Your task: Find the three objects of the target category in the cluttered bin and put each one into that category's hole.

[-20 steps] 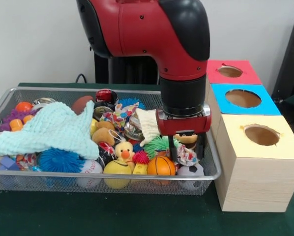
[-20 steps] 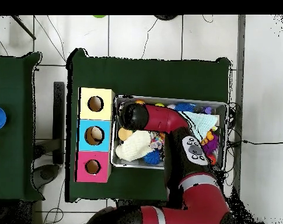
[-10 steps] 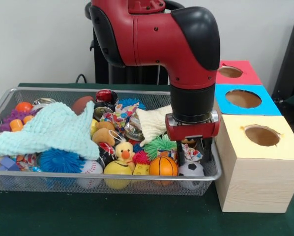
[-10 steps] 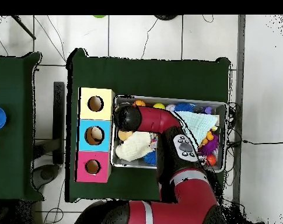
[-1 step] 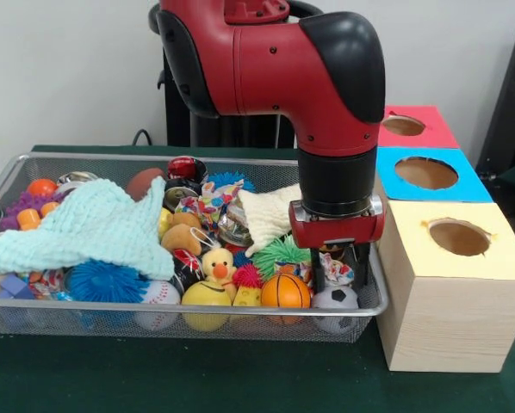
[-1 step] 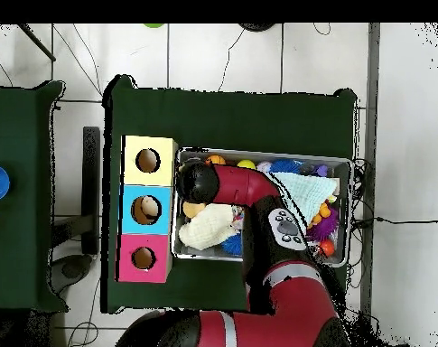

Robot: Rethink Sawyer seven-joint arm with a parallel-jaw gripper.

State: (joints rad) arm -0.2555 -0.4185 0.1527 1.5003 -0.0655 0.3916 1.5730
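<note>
My gripper (image 5: pixel 338 261) hangs low in the right end of the wire mesh bin (image 5: pixel 189 315), next to the yellow box. It is open, its two black fingers (image 5: pixel 317 257) standing either side of a small crumpled patterned toy (image 5: pixel 335 270). Just in front lie an orange basketball (image 5: pixel 285 291) and a small soccer ball (image 5: pixel 335 298). A green spiky ball (image 5: pixel 278 252) sits to the left of the fingers. In the overhead view the arm's black wrist (image 6: pixel 196 182) covers the gripper at the bin's left end.
Three boxes with round holes stand beside the bin: yellow (image 5: pixel 457 237), blue (image 5: pixel 426 172), red (image 5: pixel 403 126). A light green cloth (image 5: pixel 94 225) and a cream cloth (image 5: pixel 270 217) drape over the toys. A yellow ball (image 5: pixel 206 294), baseball (image 5: pixel 158 292) and blue spiky ball (image 5: pixel 107 280) lie along the front.
Over the last second the gripper moved right toward the yellow box and slightly lower, uncovering the cream cloth. In the last half second it has barely moved.
</note>
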